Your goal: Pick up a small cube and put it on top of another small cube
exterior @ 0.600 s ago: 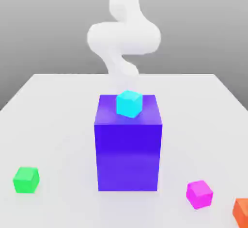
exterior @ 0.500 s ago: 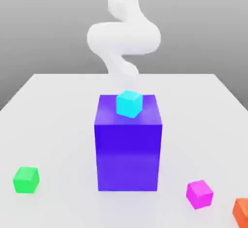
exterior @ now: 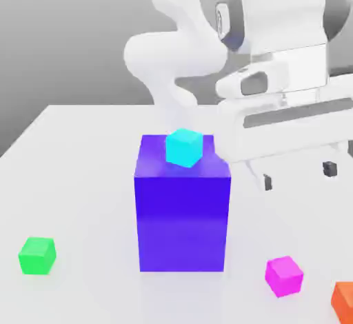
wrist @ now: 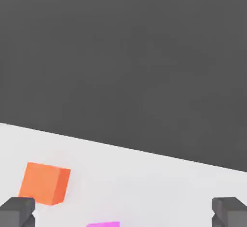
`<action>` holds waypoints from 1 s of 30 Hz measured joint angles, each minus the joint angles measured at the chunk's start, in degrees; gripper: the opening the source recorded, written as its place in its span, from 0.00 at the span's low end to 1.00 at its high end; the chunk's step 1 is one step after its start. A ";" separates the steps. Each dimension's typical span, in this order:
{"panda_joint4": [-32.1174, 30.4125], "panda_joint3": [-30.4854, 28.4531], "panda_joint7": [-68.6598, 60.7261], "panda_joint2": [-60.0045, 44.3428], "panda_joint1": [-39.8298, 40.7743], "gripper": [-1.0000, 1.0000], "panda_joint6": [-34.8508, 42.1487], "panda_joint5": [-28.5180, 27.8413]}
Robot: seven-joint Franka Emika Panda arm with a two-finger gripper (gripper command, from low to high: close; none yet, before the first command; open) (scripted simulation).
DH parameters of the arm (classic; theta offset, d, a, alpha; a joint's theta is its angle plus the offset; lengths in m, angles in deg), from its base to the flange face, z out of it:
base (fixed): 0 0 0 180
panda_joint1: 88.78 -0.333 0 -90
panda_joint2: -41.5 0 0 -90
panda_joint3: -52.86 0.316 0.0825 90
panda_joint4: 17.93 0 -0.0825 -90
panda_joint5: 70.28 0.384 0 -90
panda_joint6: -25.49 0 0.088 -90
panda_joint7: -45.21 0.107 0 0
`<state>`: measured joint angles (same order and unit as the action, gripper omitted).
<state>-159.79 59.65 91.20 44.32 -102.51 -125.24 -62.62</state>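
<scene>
The small magenta cube (exterior: pixel 284 276) lies on the white table near the front, toward the exterior view's right; in the hand view only its edge (wrist: pixel 102 224) shows. My gripper (exterior: pixel 298 176) hangs well above and slightly behind it, open, with nothing between its dark fingertips (exterior: pixel 267 182). The hand view has the gripper (wrist: pixel 123 213) with both fingertips (wrist: pixel 17 211) wide apart. A small cyan cube (exterior: pixel 183 147) rests on top of the big blue-purple block (exterior: pixel 183 209).
A small green cube (exterior: pixel 37 255) sits on the table (exterior: pixel 83 178) at the front of the exterior view's left. A small orange cube (exterior: pixel 343 300) lies beside the magenta one at the right edge, and appears in the hand view too (wrist: pixel 44 183).
The hand and gripper have swung into the exterior view's right, above the magenta cube. None of the cubes has moved.
</scene>
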 joint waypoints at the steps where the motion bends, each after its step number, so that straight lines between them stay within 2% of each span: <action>1: -0.52 0.26 0.88 -2.05 -0.92 0.50 -1.00 -0.86; 7: -3.32 -1.85 8.34 -14.15 -6.31 0.50 -6.91 -9.05; 12: -1.86 -3.94 10.70 -24.52 -8.39 0.50 -14.70 -11.96; 13: -1.61 -4.16 10.85 -25.88 -8.58 0.00 -15.77 -12.13; 20: -1.61 -4.13 11.00 -25.85 -8.54 0.00 -15.77 -12.31; 25: -3.46 -3.01 9.53 -16.77 -7.72 0.00 -8.53 -10.38; 30: -4.12 -9.47 6.77 -12.92 0.33 0.00 -5.47 -8.51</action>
<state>-163.91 50.17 97.97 31.40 -102.18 -130.70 -71.12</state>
